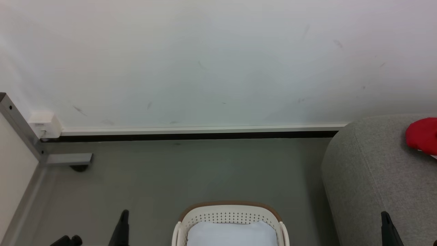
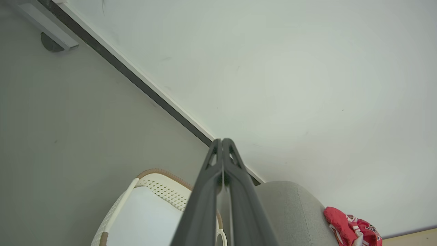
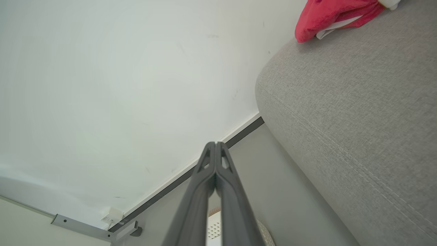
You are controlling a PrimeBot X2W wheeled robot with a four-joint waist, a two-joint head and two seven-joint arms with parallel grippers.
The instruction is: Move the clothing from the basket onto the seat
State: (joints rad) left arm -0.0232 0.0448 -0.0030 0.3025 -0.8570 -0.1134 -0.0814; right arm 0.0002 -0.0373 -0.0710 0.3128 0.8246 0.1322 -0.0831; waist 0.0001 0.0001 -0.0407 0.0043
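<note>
The clothing [image 1: 422, 136] is seen lying on the seat [image 1: 368, 177], bunched on the upper surface near the rounded end, with its far part cut off by the edge of the head view. It is not in the basket [image 1: 232, 206], where a plain pale cloth [image 1: 232, 234] is seen instead. As far as the red garment is concerned, the task is judged to be done, or nearly so.

The left gripper [image 2: 222, 140] is shown with its 2 fingers pressed together and nothing between them. The right gripper [image 3: 215, 143] is likewise closed on nothing. Both are held low, 1 at either side of the basket, and are pointed toward the wall.

From the right gripper the garment lies up and to the right, well apart, across the sofa's rounded end. From the left gripper it is farther, with the basket between. The right arm is judged the nearer of the 2, should any tidying be called for. No clear long axis can be read from the crumpled heap.
</note>
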